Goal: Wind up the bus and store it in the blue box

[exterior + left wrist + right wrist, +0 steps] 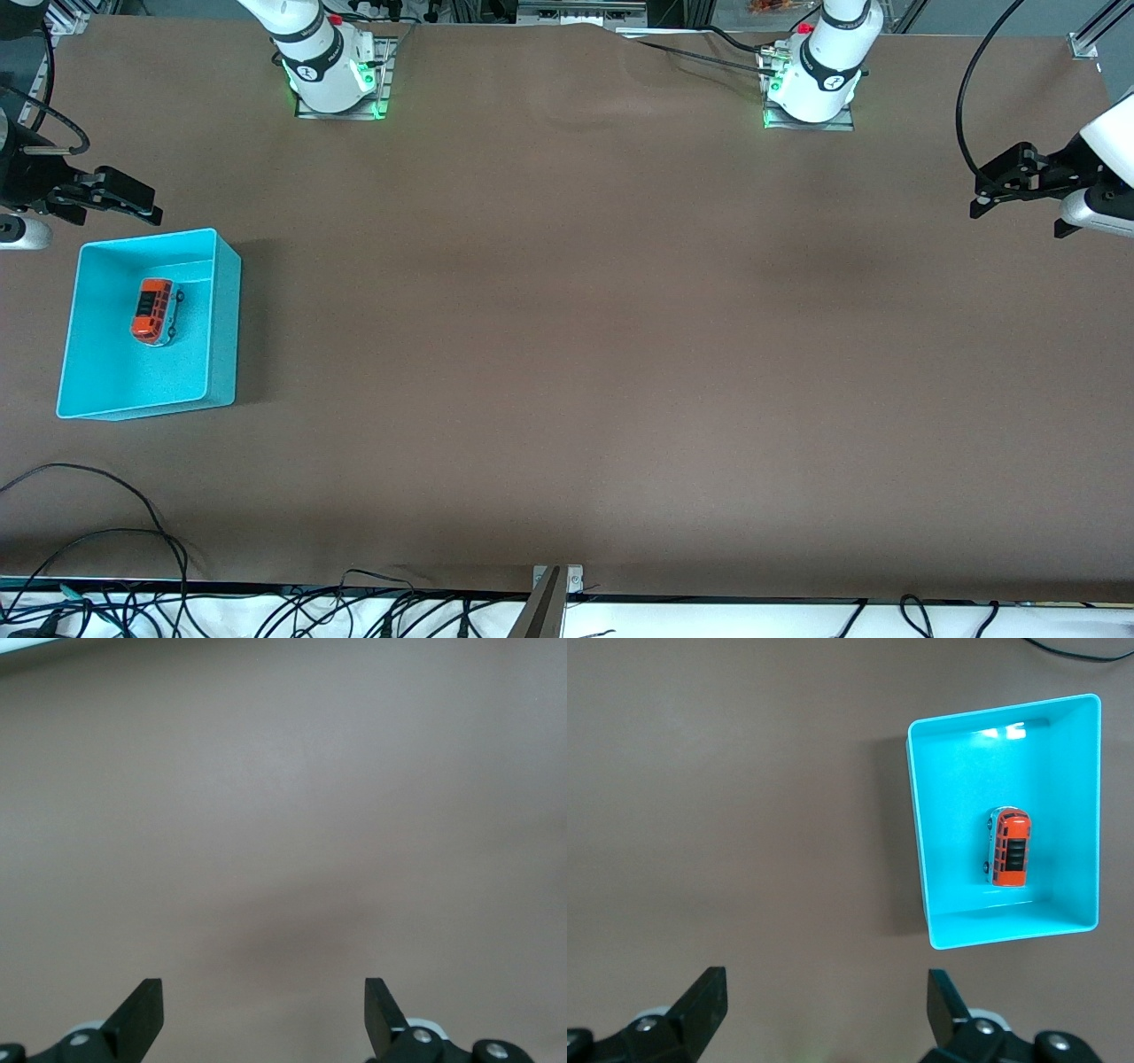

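Bus (154,311): on its wheels inside the box (223,328), mid-left of frame, apparently stored.
Right pincer (113,199): spread wide, empty, hanging above the box's upper edge.
Left pincer (1005,186): spread wide, waiting over bare bench (567,354), far right.

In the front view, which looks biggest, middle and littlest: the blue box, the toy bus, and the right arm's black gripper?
1. the blue box, biggest.
2. the right gripper; it is raised, so unsure.
3. the bus, littlest, inside the box.
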### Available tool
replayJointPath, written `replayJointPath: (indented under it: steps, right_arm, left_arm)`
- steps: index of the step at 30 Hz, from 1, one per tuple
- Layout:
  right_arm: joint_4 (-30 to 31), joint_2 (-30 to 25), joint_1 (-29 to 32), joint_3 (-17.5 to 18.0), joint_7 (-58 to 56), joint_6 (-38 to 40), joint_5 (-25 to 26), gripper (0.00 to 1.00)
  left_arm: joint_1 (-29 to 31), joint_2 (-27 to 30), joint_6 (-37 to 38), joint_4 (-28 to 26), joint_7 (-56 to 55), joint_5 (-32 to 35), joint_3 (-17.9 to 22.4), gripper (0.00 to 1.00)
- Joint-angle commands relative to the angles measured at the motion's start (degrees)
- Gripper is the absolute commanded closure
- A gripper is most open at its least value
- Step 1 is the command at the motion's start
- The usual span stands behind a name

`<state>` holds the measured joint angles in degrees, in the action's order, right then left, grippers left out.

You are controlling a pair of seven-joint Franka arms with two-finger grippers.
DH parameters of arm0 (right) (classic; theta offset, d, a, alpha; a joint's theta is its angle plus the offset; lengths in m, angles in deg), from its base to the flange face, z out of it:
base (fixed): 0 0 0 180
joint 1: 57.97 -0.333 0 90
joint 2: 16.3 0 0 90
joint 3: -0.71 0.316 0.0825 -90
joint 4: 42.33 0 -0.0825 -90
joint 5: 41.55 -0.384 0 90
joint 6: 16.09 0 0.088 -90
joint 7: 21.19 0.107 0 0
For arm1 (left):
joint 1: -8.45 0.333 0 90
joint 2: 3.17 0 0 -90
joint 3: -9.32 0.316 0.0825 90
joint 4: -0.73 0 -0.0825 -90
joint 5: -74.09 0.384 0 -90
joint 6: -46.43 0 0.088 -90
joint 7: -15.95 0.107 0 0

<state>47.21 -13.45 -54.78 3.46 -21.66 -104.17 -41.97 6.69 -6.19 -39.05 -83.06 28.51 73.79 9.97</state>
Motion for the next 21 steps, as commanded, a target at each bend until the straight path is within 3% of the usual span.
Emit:
replayJointPath:
  steps: [1, 21]
  right_arm:
    - [-1.83, 0.75, -0.98, -0.11, -0.59, 0.89, 0.52, 0.0]
    - [-1.82, 0.75, -1.07, -0.02, -0.24, 0.89, 1.22, 0.0]
  left_arm:
    - [0.17, -0.84, 1.02, 1.7, -0.43, -1.28, 0.14, 0.0]
    - [0.08, -0.75, 1.02, 1.88, -0.25, -1.28, 0.05, 0.0]
